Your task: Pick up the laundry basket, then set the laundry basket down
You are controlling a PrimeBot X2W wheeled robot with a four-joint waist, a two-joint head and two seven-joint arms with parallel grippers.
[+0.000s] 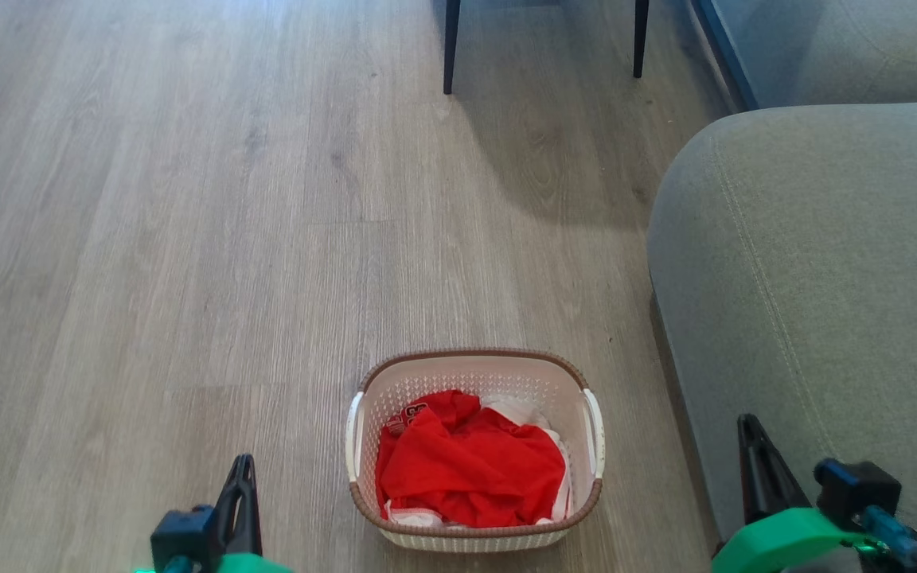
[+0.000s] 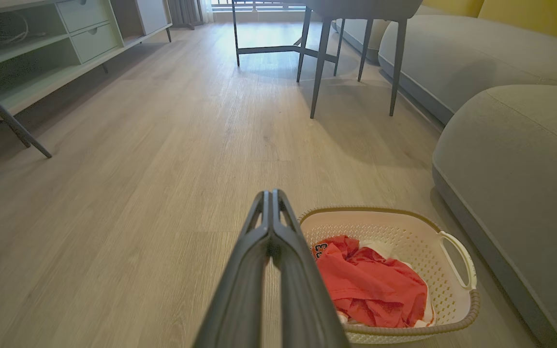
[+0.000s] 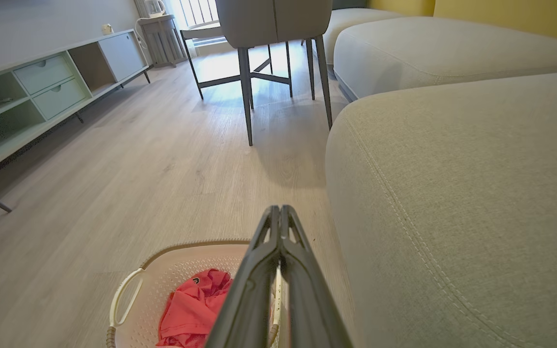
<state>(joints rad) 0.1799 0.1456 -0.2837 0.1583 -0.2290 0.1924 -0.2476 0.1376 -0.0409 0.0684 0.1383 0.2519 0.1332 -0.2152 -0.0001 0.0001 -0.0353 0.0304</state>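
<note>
**Basket on the floor, both grippers shut and clear of it**

The basket (image 1: pixel 506 382) sat on the floor (image 1: pixel 188 239) just ahead of the robot, with red cloth (image 1: pixel 466 469) heaped inside. Its right side was near the sofa (image 1: pixel 825 278). The left gripper (image 1: pixel 243 468) hung off to its left and the right gripper (image 1: pixel 744 430) off to its right, in front of the sofa's flank. Neither touched the basket. In both wrist views the fingers lay pressed together tip to tip, pinching nothing.

From where I stood, the lift was over and the basket was back down. To do it again, each gripper would need to spread and come down to its own side. There it should close around the thin loop of the left handle (image 1: pixel 353 436) or the right handle (image 1: pixel 595 434), not the perforated wall. Both arms rising together and level would keep the cloth from sliding to one end.

The right side looked tight. A narrow strip of floor lay between the basket and the sofa, so the right arm would likely brush the cushion unless it dropped in straight. To the left and ahead the floor lay open. The chair legs (image 1: pixel 450 48) were well beyond the basket and the cabinet (image 2: pixel 41 53) far off to the left. Either way offered easy room for setting down.
</note>
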